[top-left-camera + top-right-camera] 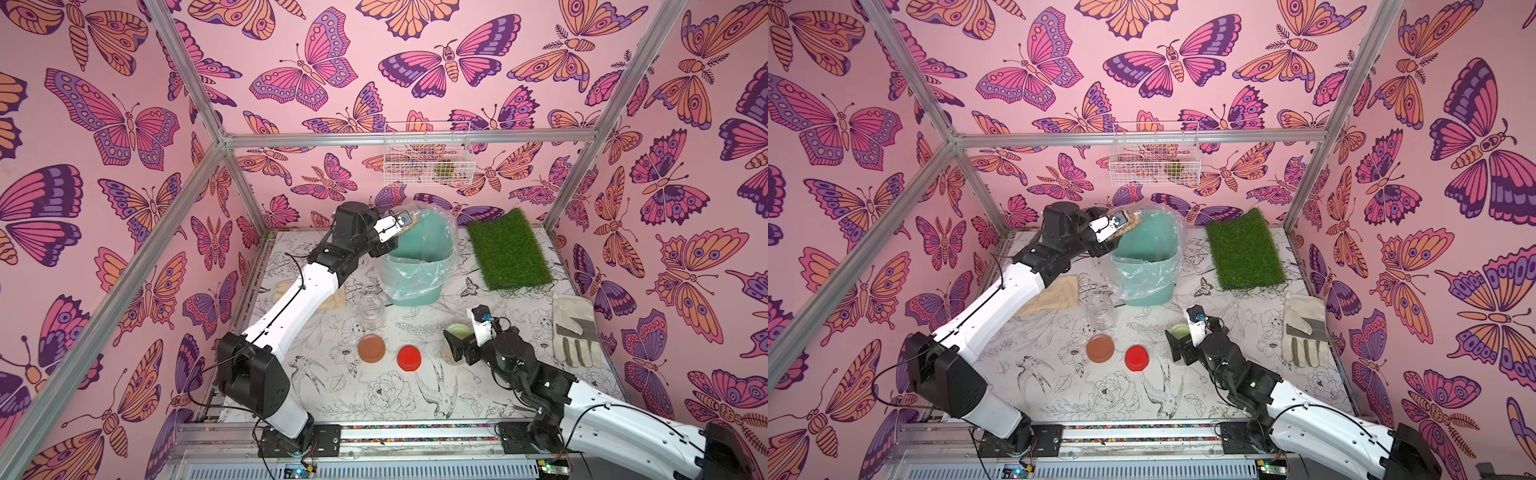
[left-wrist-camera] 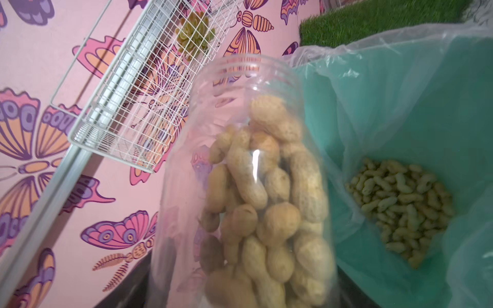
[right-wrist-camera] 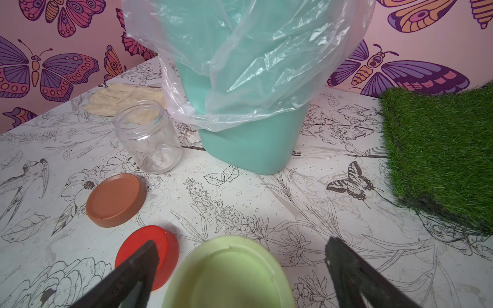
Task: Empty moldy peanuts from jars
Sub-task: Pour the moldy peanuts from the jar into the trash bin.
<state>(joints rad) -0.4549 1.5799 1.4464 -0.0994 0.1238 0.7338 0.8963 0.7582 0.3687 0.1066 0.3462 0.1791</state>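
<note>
Left wrist view fills with the open jar (image 2: 248,186) that the left gripper (image 1: 402,227) clamps by its base end, at the far-left rim of the bin (image 2: 400,106). The jar's long axis is tilted, its mouth toward the far wall. Moldy peanuts (image 2: 266,200) are heaped inside it, and loose peanuts (image 2: 400,208) lie in the bin. The right gripper (image 3: 242,245) is spread wide, jaws flanking the green-lidded jar (image 3: 229,274). A red lid (image 3: 168,250) lies just left, with a brown lid (image 3: 116,200) and an upright empty jar (image 3: 148,138) beyond. Bare table (image 3: 266,192) runs right to the grass mat (image 3: 437,154).
</note>
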